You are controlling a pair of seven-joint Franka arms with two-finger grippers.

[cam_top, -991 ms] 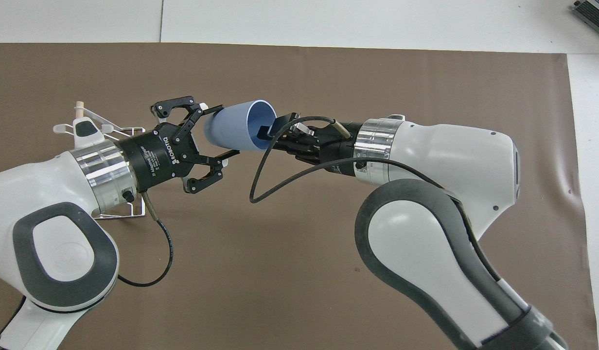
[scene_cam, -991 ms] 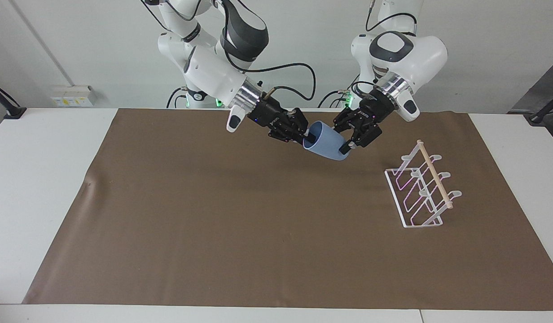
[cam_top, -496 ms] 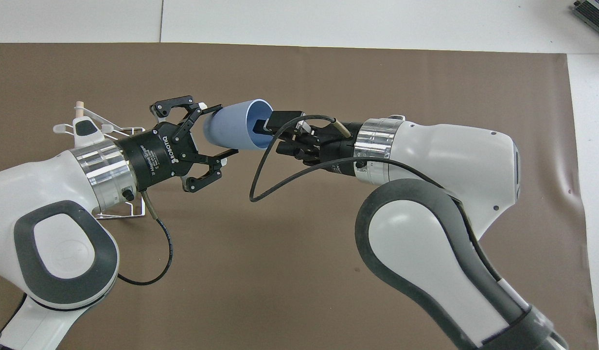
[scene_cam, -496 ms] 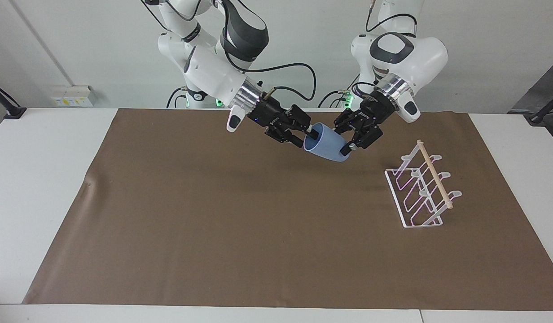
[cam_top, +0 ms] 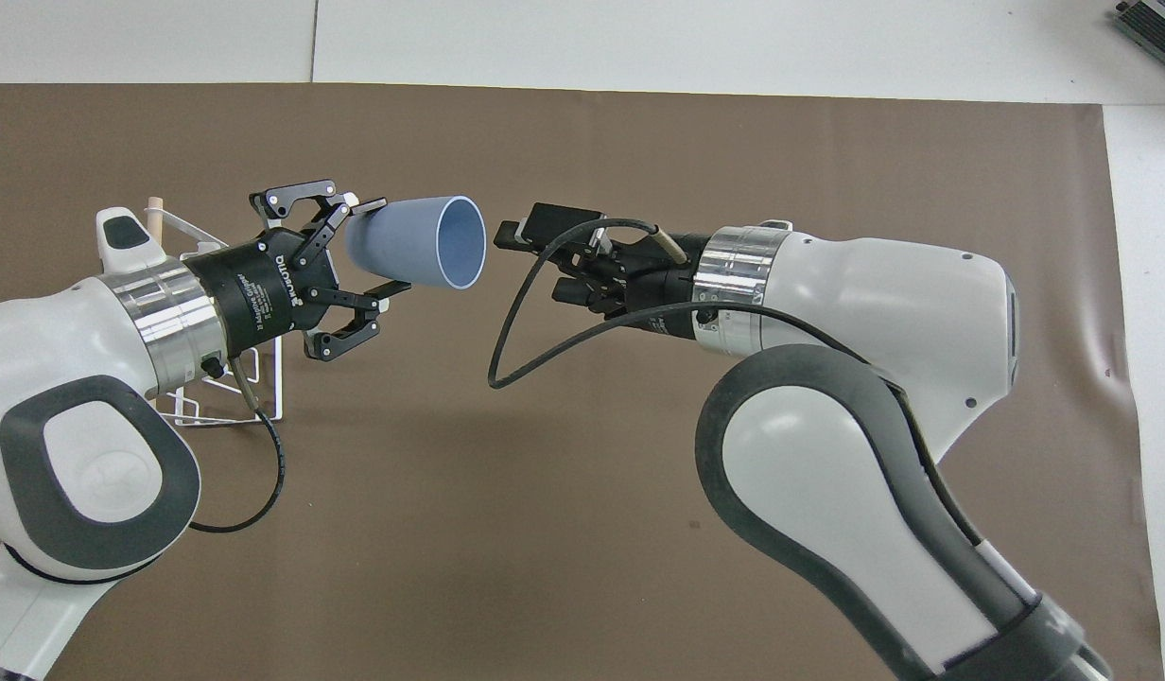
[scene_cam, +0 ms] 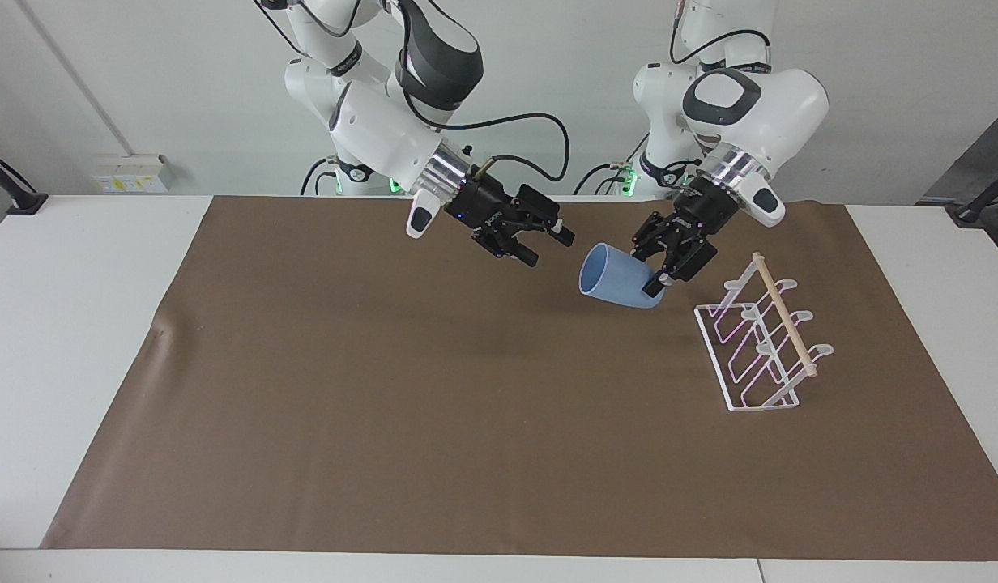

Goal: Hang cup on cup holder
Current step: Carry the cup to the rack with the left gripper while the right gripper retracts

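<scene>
The light-blue cup (scene_cam: 616,283) (cam_top: 422,241) hangs tilted on its side over the brown mat, its mouth turned toward the right arm. My left gripper (scene_cam: 657,279) (cam_top: 382,246) is shut on the cup's base end. My right gripper (scene_cam: 552,243) (cam_top: 530,257) stands open a short way from the cup's rim, touching nothing, over the mat's middle. The white wire cup holder (scene_cam: 758,340) with its wooden dowel stands on the mat toward the left arm's end, just beside the held cup. In the overhead view my left arm hides most of the cup holder (cam_top: 261,378).
A brown mat (scene_cam: 385,405) covers most of the white table (scene_cam: 61,324). Nothing else lies on the mat. A black cable (cam_top: 507,322) loops down from the right wrist.
My right gripper opened and let go of the cup's rim. My left gripper carried the cup toward the cup holder, away from the right gripper.
</scene>
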